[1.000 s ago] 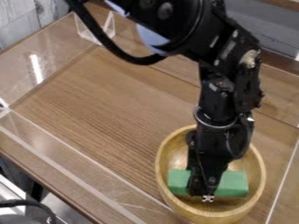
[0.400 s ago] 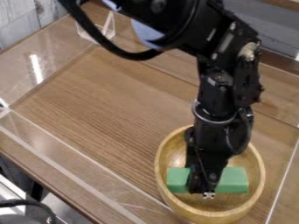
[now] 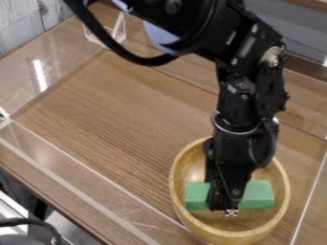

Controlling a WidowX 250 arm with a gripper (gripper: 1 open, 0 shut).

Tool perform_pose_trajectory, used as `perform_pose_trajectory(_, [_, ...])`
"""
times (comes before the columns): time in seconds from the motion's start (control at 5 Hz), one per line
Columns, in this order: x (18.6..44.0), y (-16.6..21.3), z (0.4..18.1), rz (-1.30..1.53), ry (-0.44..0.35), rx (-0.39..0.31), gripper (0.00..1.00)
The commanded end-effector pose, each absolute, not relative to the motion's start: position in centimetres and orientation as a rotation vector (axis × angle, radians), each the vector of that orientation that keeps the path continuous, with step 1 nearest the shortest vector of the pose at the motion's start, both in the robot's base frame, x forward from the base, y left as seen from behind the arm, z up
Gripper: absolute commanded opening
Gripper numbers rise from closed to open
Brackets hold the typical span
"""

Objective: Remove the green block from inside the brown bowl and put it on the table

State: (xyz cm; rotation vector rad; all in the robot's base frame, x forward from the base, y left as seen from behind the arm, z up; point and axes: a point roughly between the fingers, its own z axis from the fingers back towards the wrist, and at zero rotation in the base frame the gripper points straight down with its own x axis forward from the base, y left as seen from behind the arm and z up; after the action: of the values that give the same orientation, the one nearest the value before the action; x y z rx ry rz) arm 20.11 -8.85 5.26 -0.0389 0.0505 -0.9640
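Across the left and far stretch, only bare wood-grain table point(image 3: 115, 105), edged by clear acrylic walls point(image 3: 45, 158) along the near-left side. Toward the near right, the brown bowl point(image 3: 185, 172) resting on the tabletop, with the green block point(image 3: 255, 197) lying flat inside it. Directly over the block, the black gripper point(image 3: 228, 205), pointing straight down, fingertips low at the block's middle and hiding part of it. Fingers look part-way closed astride the block, yet cannot tell from this view whether actually clamped on it or merely beside it.

Likely risks: a weak or off-centre pinch letting the block slip back on lifting; a fingertip catching the thick rim and dragging or tipping the bowl; the block tilting against the bowl's inner wall.

Against the earlier frames, only a little different: bowl in the same place, arm and block shifted slightly together.
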Motion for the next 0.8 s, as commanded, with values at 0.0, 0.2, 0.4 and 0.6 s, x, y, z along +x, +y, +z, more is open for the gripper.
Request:
perform_pose_trajectory(0.0, [21.33, -9.39, 6.39, -0.958, -0.019, -0.030, 0.00])
perform_pose_trajectory(0.2, [21.40, -9.46, 6.42, -0.948, -0.024, -0.031, 0.00])
perform_pose_trajectory(0.4, [21.47, -9.55, 6.36, -0.939, -0.028, -0.031, 0.00])
perform_pose_trajectory(0.6, [21.53, -9.64, 6.33, -0.929, -0.032, -0.032, 0.00])
